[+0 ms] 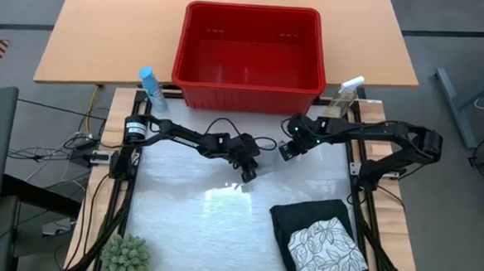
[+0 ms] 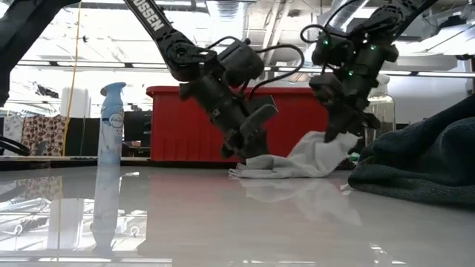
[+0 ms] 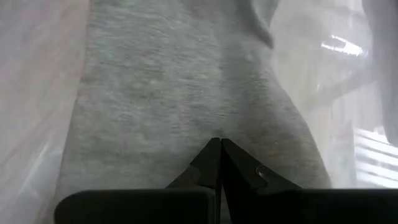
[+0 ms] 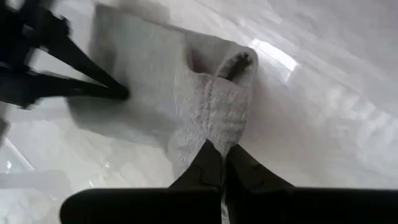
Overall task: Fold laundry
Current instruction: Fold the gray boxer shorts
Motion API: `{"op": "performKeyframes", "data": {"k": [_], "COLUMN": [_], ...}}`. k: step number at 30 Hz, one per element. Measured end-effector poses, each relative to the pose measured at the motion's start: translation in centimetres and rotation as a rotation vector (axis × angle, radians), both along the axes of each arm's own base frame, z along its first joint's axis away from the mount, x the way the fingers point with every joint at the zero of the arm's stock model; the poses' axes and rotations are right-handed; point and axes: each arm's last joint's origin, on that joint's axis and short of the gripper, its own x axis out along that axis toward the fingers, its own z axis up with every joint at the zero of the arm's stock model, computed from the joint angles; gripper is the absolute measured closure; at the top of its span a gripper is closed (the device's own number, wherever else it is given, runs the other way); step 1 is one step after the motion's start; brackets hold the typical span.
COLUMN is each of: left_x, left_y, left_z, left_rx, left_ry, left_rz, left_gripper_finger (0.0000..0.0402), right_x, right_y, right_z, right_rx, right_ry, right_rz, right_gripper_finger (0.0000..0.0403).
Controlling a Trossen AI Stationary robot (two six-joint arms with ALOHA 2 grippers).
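Robotics lab: framed test table (image 1: 179, 223)

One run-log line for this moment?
left gripper: shut on small grey cloth | right gripper: shut on same cloth | folded stack: table's near right

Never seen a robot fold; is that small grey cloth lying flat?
No. The small grey cloth is part lifted: the right gripper pinches one end up, the rest trails on the table.

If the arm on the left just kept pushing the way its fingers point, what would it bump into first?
Almost at once the small grey cloth: the left gripper has its fingers shut right at the cloth's edge, angled down at it. Under that lies the white table. Whether they already pinch cloth is unclear.
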Motion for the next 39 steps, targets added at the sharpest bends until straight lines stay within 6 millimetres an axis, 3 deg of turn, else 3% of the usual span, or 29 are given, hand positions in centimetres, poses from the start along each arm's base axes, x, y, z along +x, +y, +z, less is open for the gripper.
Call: {"op": "performKeyframes", "data": {"k": [8, 28, 35, 39], "left_x": [0.3, 0.6, -0.4, -1.7], "left_y": [0.1, 0.5, 0.5, 0.3], "left_z": [0.2, 0.6, 5.3, 4.7], "left_rx": [0.021, 0.063, 0.13, 0.139], "left_ry": [-0.044, -0.091, -0.123, 0.03], "left_rz": [0.013, 0.027, 0.053, 0.025], "left_gripper_finger": [0.0401, 0.0401, 0.0401, 0.0401], "right_x": [0.9, 1.6, 1.1, 0.8], "right_y": [-0.3, -0.7, -1.5, -1.7], "right_z": [1.6, 2.1, 2.0, 1.9], "right_rx": [-0.001, -0.009, -0.024, -0.031], "right_ry": [-0.065, -0.152, -0.128, -0.106], "right_rz": [-0.008, -0.057, -0.063, -0.056], "right_gripper_finger": [0.0381, 0.0381, 0.0381, 0.0381]}}
